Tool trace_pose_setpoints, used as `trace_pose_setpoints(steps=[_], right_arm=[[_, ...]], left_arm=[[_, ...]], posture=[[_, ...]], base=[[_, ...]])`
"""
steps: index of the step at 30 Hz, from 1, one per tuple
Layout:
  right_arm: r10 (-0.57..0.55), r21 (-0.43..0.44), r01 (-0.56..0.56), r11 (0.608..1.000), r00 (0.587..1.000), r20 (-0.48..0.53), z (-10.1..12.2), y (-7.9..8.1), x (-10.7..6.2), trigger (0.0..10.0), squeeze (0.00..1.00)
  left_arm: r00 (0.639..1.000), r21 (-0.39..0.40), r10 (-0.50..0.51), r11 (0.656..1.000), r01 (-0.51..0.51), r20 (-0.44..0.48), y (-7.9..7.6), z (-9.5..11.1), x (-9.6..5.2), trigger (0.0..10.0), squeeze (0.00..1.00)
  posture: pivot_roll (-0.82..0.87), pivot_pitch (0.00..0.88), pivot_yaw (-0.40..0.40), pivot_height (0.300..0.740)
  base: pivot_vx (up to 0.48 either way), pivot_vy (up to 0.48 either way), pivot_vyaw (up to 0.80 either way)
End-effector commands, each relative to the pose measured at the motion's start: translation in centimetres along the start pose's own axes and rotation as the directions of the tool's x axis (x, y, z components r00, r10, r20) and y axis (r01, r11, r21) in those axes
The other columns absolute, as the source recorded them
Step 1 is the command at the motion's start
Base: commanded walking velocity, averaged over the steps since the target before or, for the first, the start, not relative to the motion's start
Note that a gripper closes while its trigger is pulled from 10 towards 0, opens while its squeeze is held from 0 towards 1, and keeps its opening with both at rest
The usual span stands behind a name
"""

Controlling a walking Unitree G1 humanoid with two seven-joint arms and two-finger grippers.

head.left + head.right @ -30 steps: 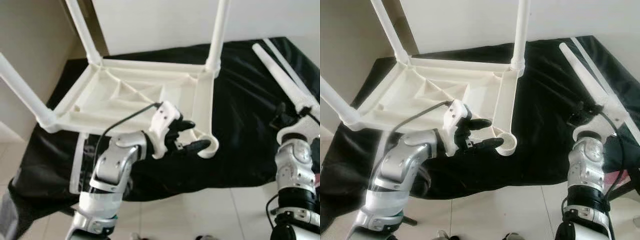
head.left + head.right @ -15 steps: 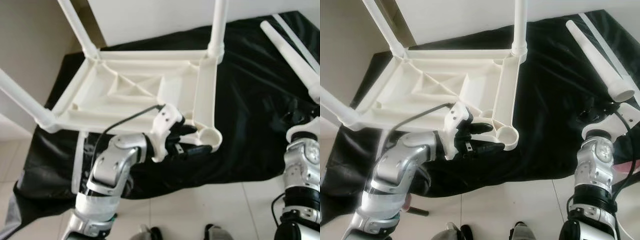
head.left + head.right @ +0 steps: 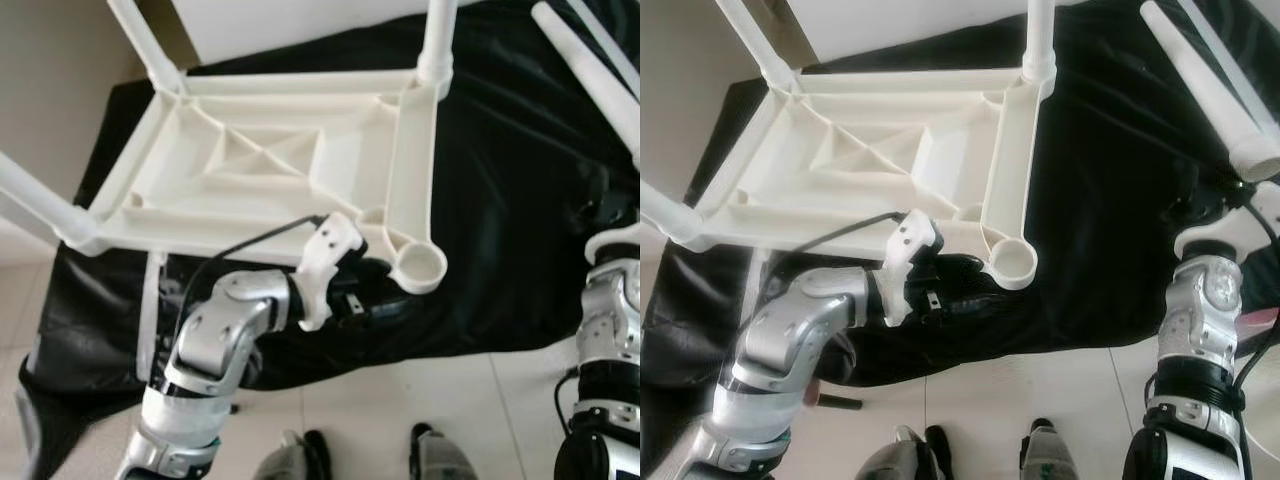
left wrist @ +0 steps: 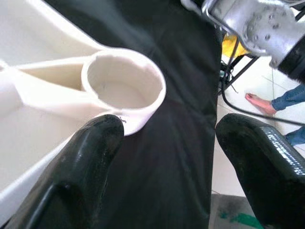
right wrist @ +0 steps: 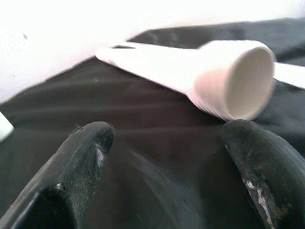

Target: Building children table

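Note:
A white plastic children's table (image 3: 270,170) lies upside down on a black cloth (image 3: 500,200). Legs stand in its far left (image 3: 140,40), far right (image 3: 437,40) and near left (image 3: 35,195) corners. The near right corner ends in an empty round socket (image 3: 420,266) (image 4: 123,81). My left gripper (image 3: 388,288) (image 4: 167,143) is open just beneath and beside that socket, holding nothing. A loose white leg (image 3: 1210,90) (image 5: 205,78) lies on the cloth at the right, its wide hollow end toward my right gripper (image 3: 1200,205) (image 5: 167,143). That gripper is open just short of it.
A second thin white piece (image 3: 1230,50) lies beside the loose leg. The cloth hangs over a low platform onto a pale tiled floor (image 3: 480,400). My feet (image 3: 300,460) stand close to its edge. A person's bare foot (image 4: 259,102) is on the floor. A white wall stands behind the table.
The camera has tilted down and the whole picture shifted. My left gripper has sunk from level with the socket rim to just under it. The right gripper stays by the leg's end.

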State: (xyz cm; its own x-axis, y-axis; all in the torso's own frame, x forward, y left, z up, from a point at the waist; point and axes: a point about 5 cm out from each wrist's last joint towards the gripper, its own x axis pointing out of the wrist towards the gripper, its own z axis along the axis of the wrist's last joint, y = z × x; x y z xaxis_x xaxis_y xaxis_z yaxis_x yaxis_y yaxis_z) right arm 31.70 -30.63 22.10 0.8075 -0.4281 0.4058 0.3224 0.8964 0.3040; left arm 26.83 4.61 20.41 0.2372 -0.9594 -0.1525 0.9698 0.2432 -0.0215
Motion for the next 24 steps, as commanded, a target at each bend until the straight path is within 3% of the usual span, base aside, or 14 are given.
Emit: trace_pose_setpoints(steps=[1, 10, 24], right_arm=[[0.001, -0.005, -0.001, 1.0, 1.0, 0.014, -0.1, -0.1, -0.1, 10.0, 0.0], [-0.037, 0.013, 0.036, 0.999, 0.997, 0.064, 1.1, -0.9, 0.8, 10.0, 0.0], [-0.074, 0.03, 0.072, 0.997, 0.994, 0.075, 1.0, -1.2, 0.7, 10.0, 0.0]], left_arm=[[1.0, -0.011, -0.01, 1.0, 0.01, -0.009, -0.3, -0.3, -0.2, 10.0, 0.0], [1.0, -0.016, -0.003, 1.0, 0.002, -0.019, -0.4, -0.3, -0.4, 10.0, 0.0], [0.999, -0.024, 0.008, 1.0, -0.009, -0.031, -0.3, -0.3, -0.8, 10.0, 0.0]], posture=[[-0.03, 0.28, 0.188, 0.74], [-0.02, 0.285, 0.194, 0.74], [-0.01, 0.295, 0.203, 0.74]], base=[[0.0, 0.0, 0.0], [0.0, 0.0, 0.0], [0.0, 0.0, 0.0]])
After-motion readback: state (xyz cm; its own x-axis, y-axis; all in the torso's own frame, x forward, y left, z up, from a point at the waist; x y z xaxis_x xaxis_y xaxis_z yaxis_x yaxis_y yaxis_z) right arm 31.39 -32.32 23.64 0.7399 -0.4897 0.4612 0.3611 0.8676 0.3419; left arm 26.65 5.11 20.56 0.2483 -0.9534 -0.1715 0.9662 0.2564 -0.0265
